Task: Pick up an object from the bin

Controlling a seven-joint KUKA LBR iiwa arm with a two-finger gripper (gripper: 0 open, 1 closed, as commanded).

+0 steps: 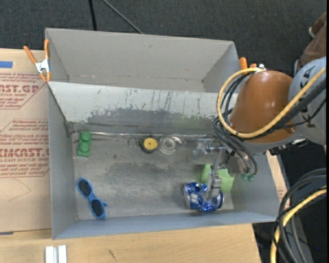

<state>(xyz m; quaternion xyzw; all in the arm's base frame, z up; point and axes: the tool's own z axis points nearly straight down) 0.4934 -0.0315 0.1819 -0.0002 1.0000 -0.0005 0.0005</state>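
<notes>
Your gripper (213,188) hangs low in the grey bin (153,53), right over a crumpled blue-and-silver packet (194,196) that lies on the floor close to the near wall. The arm's orange wrist cover (260,103) and looped cables (230,119) lean in from above and to the right of the packet, which looks like the only approach the sloped walls allow on that side.

From this angle you cannot tell whether the gripper is spread or closed, nor whether it has the packet: its tip overlaps the foil, and the two blur together there. Judge the packet to be the likely target, since nothing else sits under the tool.

A pale green block (226,181) lies just beside the packet, up and to its right, touching or nearly touching it and tight against the gripper's body. That crowding is your main risk: a closing grasp could catch the block or push the packet toward the wall.

The rest is well apart from the packet. Blue sunglasses (91,198) lie far to its left. A yellow disc (149,144) and a clear ring (168,144) sit above and left of it along the far wall's foot, with a darker green block (85,144) farther left again.
</notes>
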